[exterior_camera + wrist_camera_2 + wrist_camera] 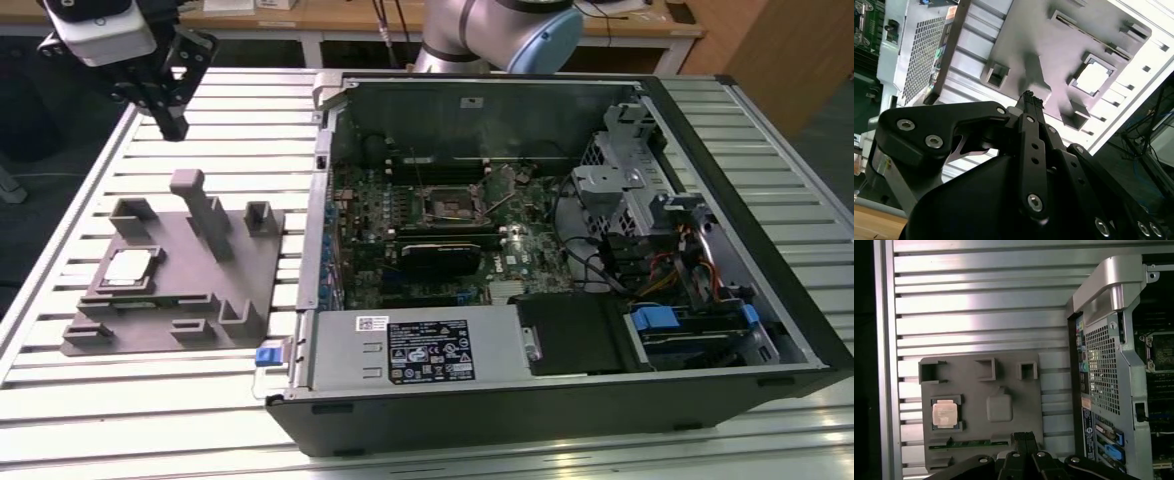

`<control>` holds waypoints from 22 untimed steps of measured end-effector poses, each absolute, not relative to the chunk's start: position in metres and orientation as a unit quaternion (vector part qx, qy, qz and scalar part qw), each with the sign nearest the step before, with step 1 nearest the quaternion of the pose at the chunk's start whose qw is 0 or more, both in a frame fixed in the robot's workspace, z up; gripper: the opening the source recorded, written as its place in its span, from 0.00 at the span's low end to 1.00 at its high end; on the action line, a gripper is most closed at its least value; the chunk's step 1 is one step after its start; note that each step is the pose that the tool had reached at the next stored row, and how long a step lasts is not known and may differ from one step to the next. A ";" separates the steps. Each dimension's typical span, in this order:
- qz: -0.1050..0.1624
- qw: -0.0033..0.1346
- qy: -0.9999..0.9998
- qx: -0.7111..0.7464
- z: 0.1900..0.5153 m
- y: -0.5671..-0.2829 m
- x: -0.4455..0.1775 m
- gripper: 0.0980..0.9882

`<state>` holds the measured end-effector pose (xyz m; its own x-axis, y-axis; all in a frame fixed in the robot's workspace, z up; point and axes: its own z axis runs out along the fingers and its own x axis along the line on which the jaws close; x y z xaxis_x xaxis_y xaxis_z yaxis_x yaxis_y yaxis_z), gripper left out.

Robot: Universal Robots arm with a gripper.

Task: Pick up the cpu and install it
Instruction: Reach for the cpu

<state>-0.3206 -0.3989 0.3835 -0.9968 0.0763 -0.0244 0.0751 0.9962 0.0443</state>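
Your gripper [171, 128] hangs above the slatted table [240, 110], at the exterior view's left of the case [534, 400] and above the tray [200, 300]. It touches nothing.

The jaws are clenched: both wrist views show the fingers [1029, 107] pressed together at the tips, with nothing between them.

The cpu [130, 266] is in the tray, outside the case. It lies flat in a square recess near the tray's edge farthest from the case, pale metal top up with a darker rim round it. You can see it in both wrist views too, [1093, 77] and [945, 414], well apart from the fingertips.

The tray is grey and lies flat on the table just beside the case, with upright blocks [200, 205] standing on it.

The case lies on its side, open face up. In the exterior view the motherboard's socket [451, 207] sits near the middle, and a black card [441, 255] is just on the near side of it.
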 end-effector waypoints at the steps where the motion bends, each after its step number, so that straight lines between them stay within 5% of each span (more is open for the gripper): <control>1: 0.022 0.013 0.999 0.038 0.383 -0.399 -0.323 0.01; 22: 0.022 0.013 0.999 0.038 0.381 -0.399 -0.384 0.01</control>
<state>-0.3841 -0.3990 0.3812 -0.9968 0.0762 -0.0245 0.0750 0.9962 0.0444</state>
